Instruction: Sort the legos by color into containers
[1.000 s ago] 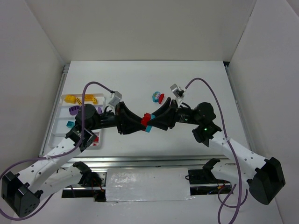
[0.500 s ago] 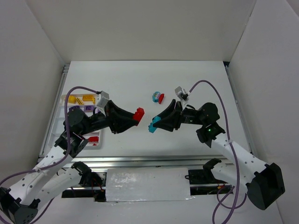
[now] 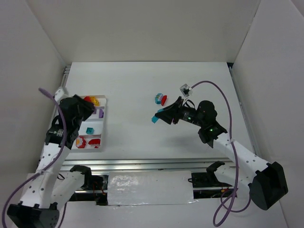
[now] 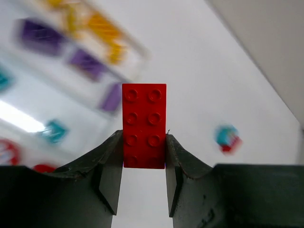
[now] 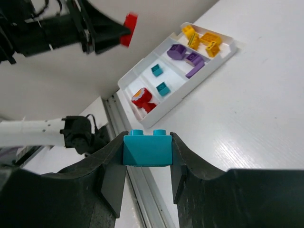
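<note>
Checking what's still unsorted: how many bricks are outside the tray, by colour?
Red: 2 (held red brick in left pincer; loose red brick on table)
Teal: 2 (held teal brick in right pincer; loose teal brick on table)
Total: 4

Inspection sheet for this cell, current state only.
Surface: white table.
Job's things: tray holds yellow, purple, teal and red bricks; a teal and red pair lies loose on the table.
Clutter: nothing seen.
Grippers: left gripper fingers shut on a red brick, over the tray; right gripper shut on a teal brick.
Cables: purple cables arc off both wrists.
Surroundings: white walls.
</note>
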`<state>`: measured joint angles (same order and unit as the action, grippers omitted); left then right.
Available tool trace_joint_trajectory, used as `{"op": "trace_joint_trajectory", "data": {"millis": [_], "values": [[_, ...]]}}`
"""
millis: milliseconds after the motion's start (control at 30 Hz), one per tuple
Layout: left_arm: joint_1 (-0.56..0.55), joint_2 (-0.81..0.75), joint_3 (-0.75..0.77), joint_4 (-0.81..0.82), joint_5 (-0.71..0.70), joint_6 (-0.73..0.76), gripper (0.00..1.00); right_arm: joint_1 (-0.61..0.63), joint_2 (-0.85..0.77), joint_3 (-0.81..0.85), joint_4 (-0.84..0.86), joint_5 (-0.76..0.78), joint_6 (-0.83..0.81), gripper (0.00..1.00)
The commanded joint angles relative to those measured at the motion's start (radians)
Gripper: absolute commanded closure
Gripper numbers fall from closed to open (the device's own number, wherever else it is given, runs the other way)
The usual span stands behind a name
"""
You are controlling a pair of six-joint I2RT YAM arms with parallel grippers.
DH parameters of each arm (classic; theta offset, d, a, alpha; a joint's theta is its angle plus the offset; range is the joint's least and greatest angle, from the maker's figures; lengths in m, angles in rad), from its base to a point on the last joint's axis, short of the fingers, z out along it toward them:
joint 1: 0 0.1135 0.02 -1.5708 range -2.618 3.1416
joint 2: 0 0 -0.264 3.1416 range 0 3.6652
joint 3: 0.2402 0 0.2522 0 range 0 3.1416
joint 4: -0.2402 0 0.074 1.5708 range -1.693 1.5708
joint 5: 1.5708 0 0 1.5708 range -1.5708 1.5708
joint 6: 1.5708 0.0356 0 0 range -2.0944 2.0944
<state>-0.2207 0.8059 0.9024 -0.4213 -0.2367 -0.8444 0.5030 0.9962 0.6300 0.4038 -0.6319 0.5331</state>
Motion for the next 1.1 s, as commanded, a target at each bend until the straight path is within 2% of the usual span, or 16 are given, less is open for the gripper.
{"op": "trace_joint_trajectory", "data": {"millis": [0,100,200,333,467,600,800,833,900,1000,1033,1067], "values": [[0.278,-0.034,-0.097,-0.277,-0.22,-0.182,1.0,-0.006,-0.016,0.025,-0.013,0.126,0.011,1.0],[0.394,-0.039,-0.195,-0.214,-0.199,-0.199,1.0,-0.007,0.012,0.033,-0.011,0.077,0.016,1.0],[0.444,0.044,-0.224,-0.182,-0.178,-0.239,1.0,-0.004,0.03,0.023,0.027,0.046,0.039,1.0],[0.454,0.16,-0.238,-0.183,-0.217,-0.317,1.0,-0.004,0.039,0.027,0.02,0.028,0.039,1.0],[0.462,0.17,-0.255,-0.195,-0.286,-0.351,1.0,-0.004,0.035,0.028,0.009,0.028,0.031,1.0],[0.475,0.139,-0.286,-0.189,-0.303,-0.375,0.94,-0.004,0.064,0.039,0.015,0.017,0.036,1.0],[0.552,0.128,-0.296,-0.18,-0.311,-0.4,0.72,-0.003,0.093,0.039,0.036,-0.008,0.053,1.0],[0.561,0.13,-0.299,-0.172,-0.303,-0.401,0.72,-0.004,0.096,0.04,0.039,-0.012,0.054,1.0],[0.581,0.139,-0.304,-0.163,-0.285,-0.4,0.66,-0.004,0.105,0.045,0.04,-0.02,0.059,1.0],[0.593,0.151,-0.306,-0.152,-0.27,-0.395,0.44,-0.003,0.108,0.045,0.038,-0.026,0.057,1.0],[0.595,0.154,-0.306,-0.151,-0.268,-0.397,0.26,-0.003,0.113,0.045,0.04,-0.025,0.059,1.0],[0.595,0.156,-0.307,-0.146,-0.268,-0.395,0.19,-0.003,0.117,0.046,0.043,-0.026,0.059,1.0]]}}
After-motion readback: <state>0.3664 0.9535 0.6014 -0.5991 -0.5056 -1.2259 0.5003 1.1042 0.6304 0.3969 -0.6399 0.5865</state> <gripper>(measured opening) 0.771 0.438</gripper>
